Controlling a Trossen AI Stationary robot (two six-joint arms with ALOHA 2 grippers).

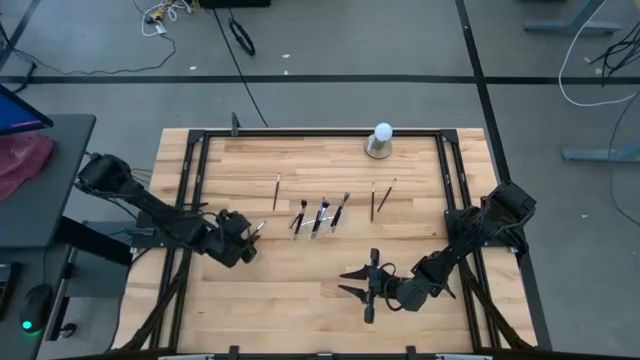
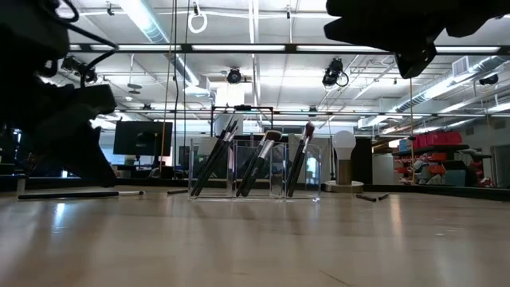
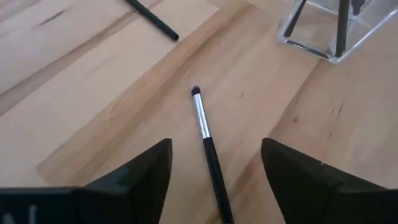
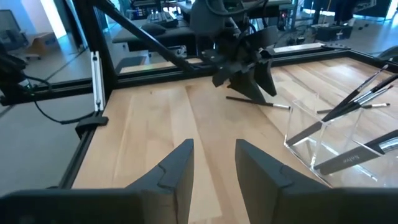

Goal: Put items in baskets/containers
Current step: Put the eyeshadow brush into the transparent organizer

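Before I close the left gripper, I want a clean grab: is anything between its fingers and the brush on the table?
Nothing visible. The brush lies alone on bare wood between the open left gripper fingers; the clear holder sits farther off.

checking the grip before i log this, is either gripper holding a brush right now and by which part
Nothing is held. The left gripper stands open over a brush lying on the table, fingers clear of it. The right gripper is empty.
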